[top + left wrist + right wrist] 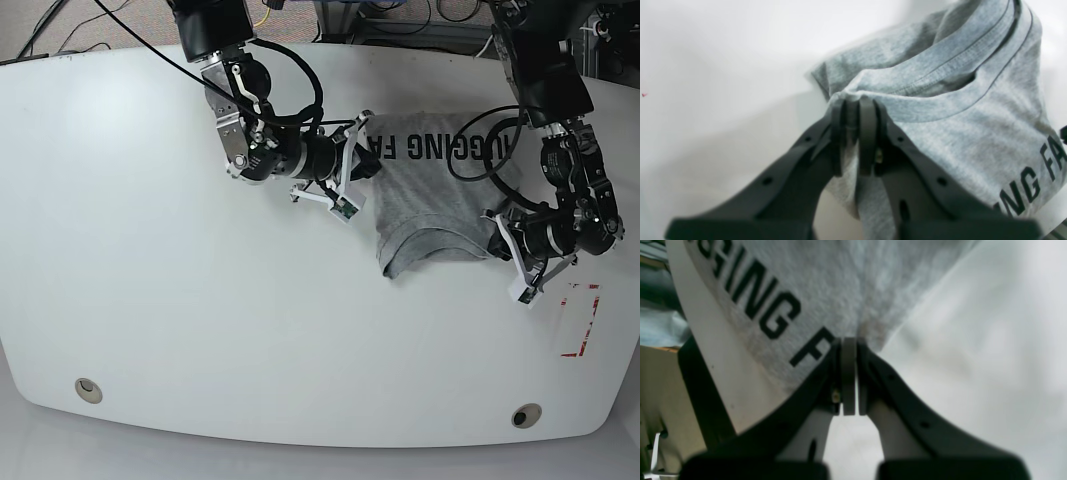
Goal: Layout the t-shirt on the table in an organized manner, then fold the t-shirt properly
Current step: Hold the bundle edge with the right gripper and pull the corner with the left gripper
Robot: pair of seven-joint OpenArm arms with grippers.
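The t-shirt (432, 200) lies bunched in the far right part of the white table (180, 300), stretched between the two arms, with its black lettering along the far edge and its neckline turned toward the near side. In the base view the left tool (497, 232) meets the shirt at its right near corner, close to the collar, and the right tool (368, 160) meets it at the left far corner beside the letters FA of the print. The left wrist view shows the left tool (853, 110) closed down onto a fold of grey cloth (973, 133) next to the ribbed collar band, fabric pinched between its dark fingers (868, 133) and hanging below them, while the rest of the shirt spreads away to the right with letters at the edge of the picture. The right wrist view shows the right tool (849, 346) pressed together with its pads nearly touching; the edge of the shirt (846, 283) gathers to a point right at the tips, so it appears to pinch the cloth there, the lettering running off to the left. A red tape outline (582, 320) sits on the table near the right edge, just beyond the left tool, and two small round holes (88, 389) lie along the near edge, well apart from the shirt.
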